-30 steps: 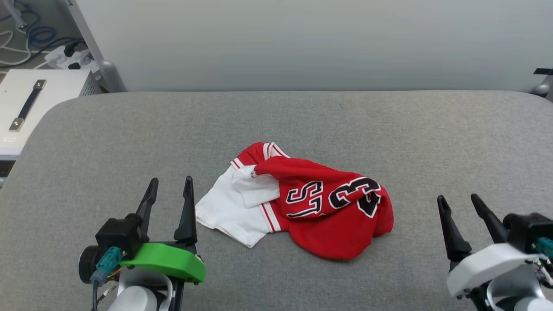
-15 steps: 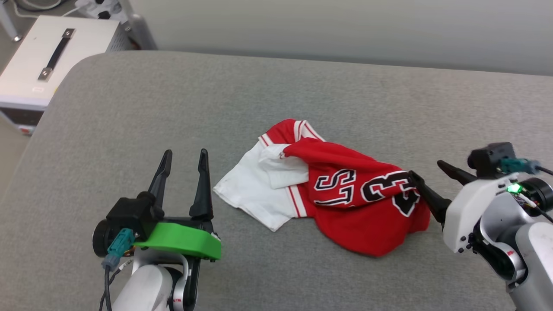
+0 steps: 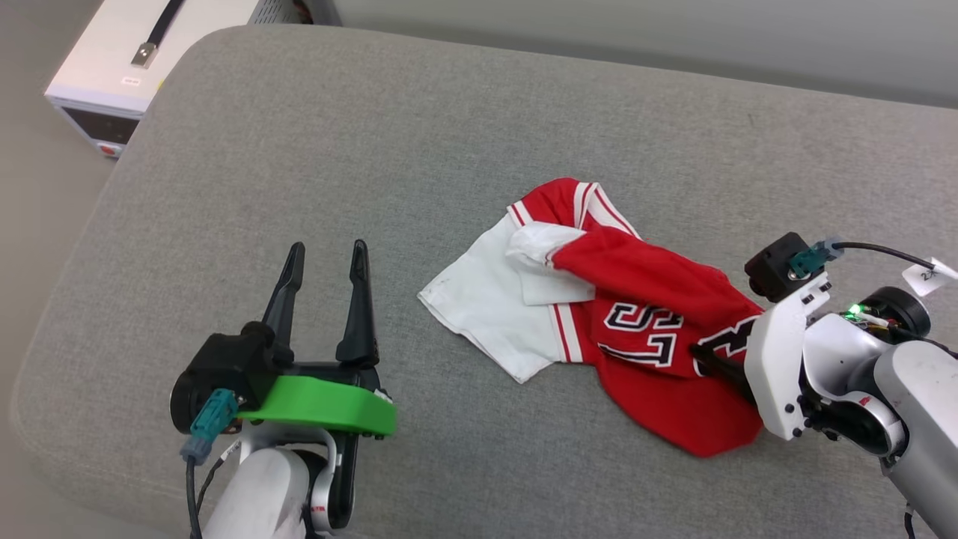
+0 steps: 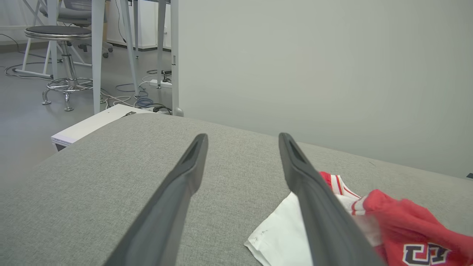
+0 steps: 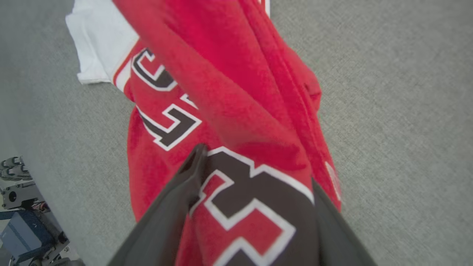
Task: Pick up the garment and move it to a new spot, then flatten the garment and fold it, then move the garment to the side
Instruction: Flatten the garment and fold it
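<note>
Between spread R fingers, wrist cam: garment fold; L fingers wide apart.

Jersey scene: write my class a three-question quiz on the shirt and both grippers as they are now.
1. True or false: the left gripper touches the jersey.
2. The jersey lies: A spread flat; B crumpled; C neatly folded.
3. What sits between the open fingers of the right gripper?
Key: 1 false; 2 B; 3 the jersey's red cloth.
</note>
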Motion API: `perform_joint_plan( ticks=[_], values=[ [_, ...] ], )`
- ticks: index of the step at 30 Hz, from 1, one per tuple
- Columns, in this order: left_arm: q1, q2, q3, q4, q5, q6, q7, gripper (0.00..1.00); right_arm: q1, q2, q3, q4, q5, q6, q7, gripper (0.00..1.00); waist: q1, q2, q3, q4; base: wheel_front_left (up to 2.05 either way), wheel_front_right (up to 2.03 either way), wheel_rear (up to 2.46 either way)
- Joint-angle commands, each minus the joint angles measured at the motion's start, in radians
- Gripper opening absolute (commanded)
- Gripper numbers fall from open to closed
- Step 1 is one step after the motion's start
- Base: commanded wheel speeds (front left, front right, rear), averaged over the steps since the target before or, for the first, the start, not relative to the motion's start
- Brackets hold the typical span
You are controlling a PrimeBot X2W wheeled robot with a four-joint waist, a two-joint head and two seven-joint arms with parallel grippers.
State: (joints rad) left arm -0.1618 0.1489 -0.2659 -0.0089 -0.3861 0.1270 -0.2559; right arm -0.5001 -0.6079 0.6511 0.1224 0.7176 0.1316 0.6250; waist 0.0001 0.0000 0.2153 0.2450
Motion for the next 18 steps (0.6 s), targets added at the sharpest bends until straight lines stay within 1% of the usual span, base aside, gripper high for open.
perform_joint_plan(
  ticks=[1,2,3,4,7,10,14,18],
  values=[
    [-0.012,-0.011,0.009,0.005,0.014,-0.010,-0.006,1.00,-0.021,-0.006,0.017,0.013,0.022,-0.001,0.014,1.00,-0.0001,0.0000,0.009,0.011,0.00,0.00,0.00],
    [-0.012,-0.015,0.014,0.006,0.018,-0.014,-0.006,1.00,-0.024,-0.007,0.026,0.019,0.036,-0.001,0.021,0.82,-0.0001,0.0000,0.009,0.011,0.00,0.00,0.00],
    [-0.011,-0.020,0.019,0.008,0.022,-0.019,-0.006,1.00,-0.032,-0.011,0.035,0.023,0.046,-0.001,0.021,0.45,-0.0001,0.0000,0.008,0.012,0.00,0.00,0.00],
    [-0.010,-0.024,0.023,0.010,0.025,-0.023,-0.006,1.00,-0.036,-0.012,0.041,0.025,0.056,-0.001,0.018,0.00,-0.0001,0.0000,0.008,0.011,0.00,0.00,0.00],
    [-0.005,-0.034,0.039,0.017,0.036,-0.035,-0.006,1.00,-0.051,-0.012,0.043,0.031,0.077,-0.001,-0.017,0.00,-0.0001,0.0000,0.001,0.006,0.00,0.00,0.00],
    [0.004,-0.040,0.053,0.024,0.046,-0.044,-0.006,1.00,-0.059,-0.008,0.013,0.043,0.088,-0.001,-0.069,0.00,-0.0001,0.0000,-0.012,-0.006,0.00,0.00,0.00],
    [0.015,-0.045,0.069,0.031,0.057,-0.055,-0.006,1.00,-0.037,0.006,-0.071,0.063,0.110,-0.001,-0.137,0.00,-0.0001,0.0000,-0.034,-0.033,0.00,0.00,0.00],
    [0.027,-0.045,0.080,0.037,0.066,-0.061,-0.006,1.00,0.041,0.030,-0.195,0.099,0.143,-0.001,-0.192,0.00,-0.0001,0.0000,-0.056,-0.067,0.00,0.00,0.00]
  ],
)
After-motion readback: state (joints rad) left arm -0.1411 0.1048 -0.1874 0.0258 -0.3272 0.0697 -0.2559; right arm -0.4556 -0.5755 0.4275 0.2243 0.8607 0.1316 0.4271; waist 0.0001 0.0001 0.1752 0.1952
